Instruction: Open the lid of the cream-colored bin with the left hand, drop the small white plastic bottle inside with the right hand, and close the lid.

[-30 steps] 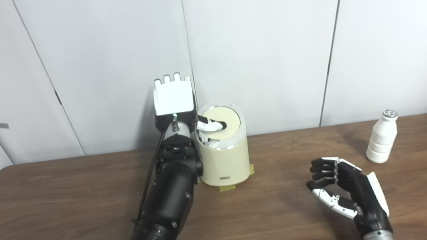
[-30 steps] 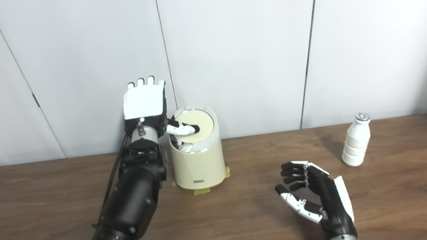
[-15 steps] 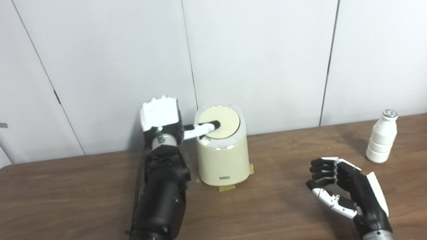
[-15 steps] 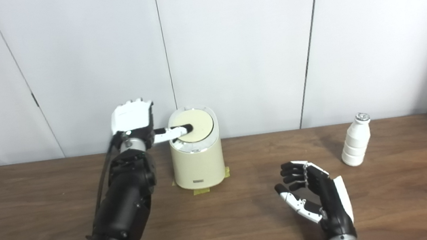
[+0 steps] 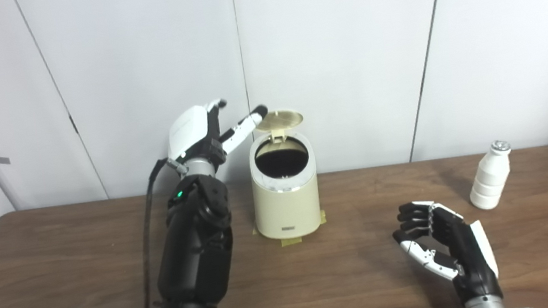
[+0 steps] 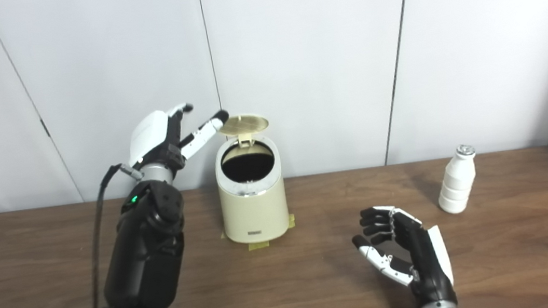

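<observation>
One bin [image 5: 287, 210] stands on the table [image 5: 57, 264] with its lid [image 5: 279, 119] swung up on the rear hinge, the dark inside showing. The left hand [image 5: 198, 134], fingers spread and empty, is raised just left of the lid, one fingertip at its edge. One bottle [image 5: 489, 175] stands upright well right of the bin, and the right hand [image 5: 447, 248] rests between them nearer the front, loosely curled, holding nothing.

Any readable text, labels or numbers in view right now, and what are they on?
None can be read.
Bin: a small dark plate low on its front, too small and blurred to read.
Bottle: no print visible.
Wall: a small grey tag at far left, no legible text.
</observation>
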`<state>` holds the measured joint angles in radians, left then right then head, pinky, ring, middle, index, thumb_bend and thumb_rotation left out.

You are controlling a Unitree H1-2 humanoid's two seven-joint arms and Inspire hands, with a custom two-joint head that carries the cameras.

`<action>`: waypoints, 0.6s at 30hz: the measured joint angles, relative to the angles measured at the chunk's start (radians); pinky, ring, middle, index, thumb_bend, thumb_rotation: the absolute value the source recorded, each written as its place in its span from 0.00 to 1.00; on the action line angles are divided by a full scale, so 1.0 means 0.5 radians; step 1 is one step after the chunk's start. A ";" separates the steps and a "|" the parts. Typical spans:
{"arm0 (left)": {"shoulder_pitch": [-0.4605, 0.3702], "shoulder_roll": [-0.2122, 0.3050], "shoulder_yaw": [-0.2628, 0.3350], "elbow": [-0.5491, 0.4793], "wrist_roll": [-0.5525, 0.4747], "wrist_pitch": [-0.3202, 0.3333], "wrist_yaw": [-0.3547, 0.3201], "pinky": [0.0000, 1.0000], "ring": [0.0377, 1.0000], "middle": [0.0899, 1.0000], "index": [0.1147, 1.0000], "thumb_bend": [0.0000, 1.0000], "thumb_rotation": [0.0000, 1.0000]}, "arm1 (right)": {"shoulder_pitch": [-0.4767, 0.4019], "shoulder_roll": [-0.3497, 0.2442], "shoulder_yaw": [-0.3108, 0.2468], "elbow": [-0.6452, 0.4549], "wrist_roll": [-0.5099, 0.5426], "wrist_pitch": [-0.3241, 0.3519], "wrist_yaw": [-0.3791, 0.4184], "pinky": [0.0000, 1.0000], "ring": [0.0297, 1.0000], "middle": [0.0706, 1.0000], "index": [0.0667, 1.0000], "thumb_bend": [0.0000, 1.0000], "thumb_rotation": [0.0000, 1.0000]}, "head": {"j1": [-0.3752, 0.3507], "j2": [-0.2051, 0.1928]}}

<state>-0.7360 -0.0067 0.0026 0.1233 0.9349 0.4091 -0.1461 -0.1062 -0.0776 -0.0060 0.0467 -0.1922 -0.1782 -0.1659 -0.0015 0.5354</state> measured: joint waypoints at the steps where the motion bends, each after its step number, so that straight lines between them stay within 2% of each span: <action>1: 0.040 0.000 0.003 -0.052 -0.090 -0.057 0.050 1.00 0.91 0.88 0.84 0.60 1.00 | -0.001 0.000 0.001 0.000 0.000 -0.001 -0.002 0.49 0.56 0.57 0.57 0.27 0.20 | -0.003 0.000; 2: 0.095 -0.001 0.004 -0.117 -0.173 -0.127 0.108 1.00 0.89 0.86 0.83 0.57 1.00 | -0.001 0.000 0.002 0.000 -0.001 -0.002 -0.006 0.49 0.56 0.57 0.57 0.27 0.20 | -0.003 0.000; 4: 0.220 -0.008 0.014 -0.222 -0.349 -0.268 0.230 0.76 0.80 0.79 0.75 0.39 0.98 | -0.002 0.000 0.002 0.002 -0.001 -0.011 -0.014 0.49 0.57 0.57 0.57 0.27 0.19 | -0.003 0.000; 6: 0.318 -0.020 0.041 -0.282 -0.513 -0.357 0.307 0.69 0.76 0.76 0.72 0.31 0.95 | -0.002 0.000 0.003 0.005 -0.001 -0.026 -0.021 0.50 0.57 0.57 0.57 0.27 0.19 | -0.009 0.003; 8: 0.403 -0.027 0.063 -0.351 -0.633 -0.398 0.365 0.66 0.74 0.73 0.69 0.26 0.91 | -0.002 -0.001 0.003 0.004 -0.002 -0.031 -0.021 0.50 0.57 0.58 0.57 0.26 0.21 | -0.009 0.003; 11: 0.497 -0.020 0.074 -0.452 -0.765 -0.483 0.443 0.68 0.73 0.70 0.67 0.25 0.93 | -0.001 0.000 0.003 0.002 -0.002 -0.032 -0.023 0.50 0.57 0.58 0.57 0.26 0.21 | -0.015 0.006; 13: 0.561 -0.009 0.073 -0.501 -0.819 -0.550 0.468 0.68 0.73 0.70 0.67 0.23 0.91 | -0.001 0.001 0.001 0.000 -0.002 -0.031 -0.027 0.50 0.57 0.58 0.57 0.27 0.21 | -0.021 0.006; 18: 0.824 0.021 0.073 -0.619 -0.929 -0.620 0.510 0.68 0.72 0.70 0.67 0.22 0.85 | 0.009 0.009 -0.020 -0.020 0.010 -0.031 -0.032 0.51 0.57 0.58 0.58 0.27 0.19 | -0.018 0.006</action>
<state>-0.3242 0.0040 0.0393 -0.1861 0.4702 0.0989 0.1091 -0.1015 -0.0730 -0.0161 0.0364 -0.1873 -0.1936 -0.1818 -0.0107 0.5384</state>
